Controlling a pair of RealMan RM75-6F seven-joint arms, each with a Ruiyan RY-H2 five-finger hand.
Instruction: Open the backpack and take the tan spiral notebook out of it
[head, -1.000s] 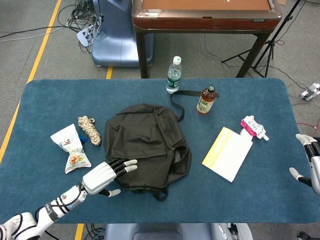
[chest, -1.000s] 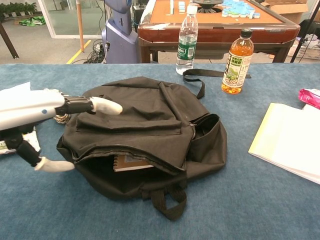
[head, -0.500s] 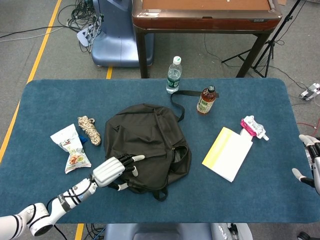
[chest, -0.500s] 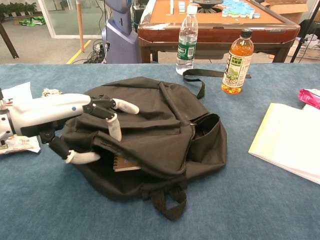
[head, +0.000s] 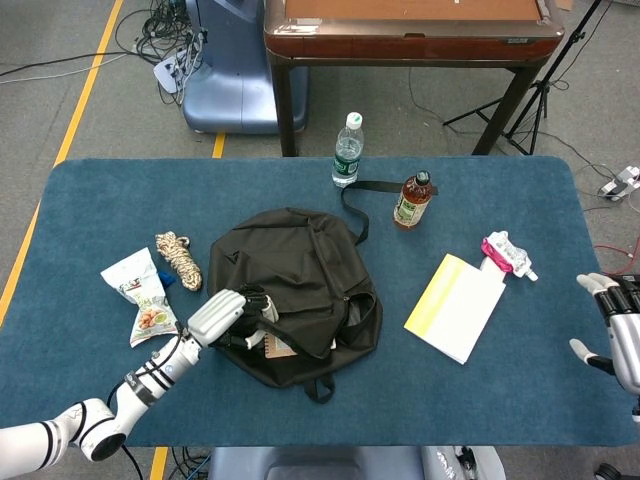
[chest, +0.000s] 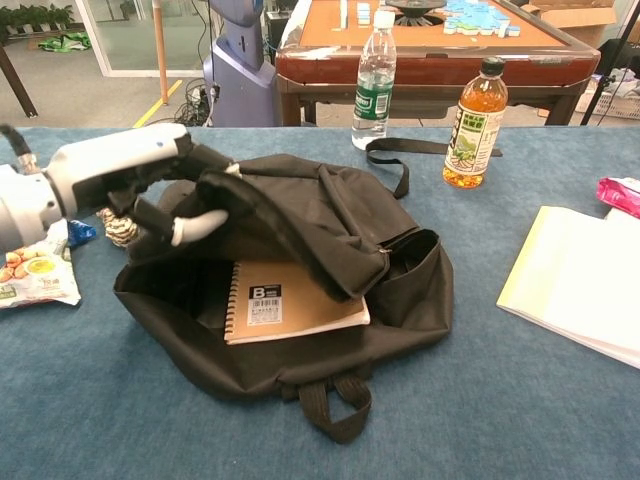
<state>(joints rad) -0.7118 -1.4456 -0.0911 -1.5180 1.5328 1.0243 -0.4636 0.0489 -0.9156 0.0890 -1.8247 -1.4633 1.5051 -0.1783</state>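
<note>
A black backpack (head: 300, 270) (chest: 330, 215) lies flat in the middle of the blue table. My left hand (head: 228, 313) (chest: 150, 180) grips the backpack's front flap at the left side and holds it lifted. Under the raised flap the tan spiral notebook (chest: 290, 300) (head: 278, 346) shows inside the opening, lying flat with its spiral to the left and a white label on its cover. My right hand (head: 612, 320) hovers at the table's far right edge, fingers spread, holding nothing; the chest view does not show it.
A water bottle (head: 347, 150) (chest: 374, 78) and a tea bottle (head: 412, 200) (chest: 472, 124) stand behind the backpack. A yellow-edged white booklet (head: 456, 305) (chest: 580, 280) and a pink pouch (head: 506, 254) lie to the right. A snack bag (head: 142, 295) (chest: 35, 275) and a rope bundle (head: 178, 260) lie to the left.
My left hand has closed on the backpack's flap and pulled it up and back, uncovering most of the notebook's cover. The right hand has stayed about where it was at the table's edge.
</note>
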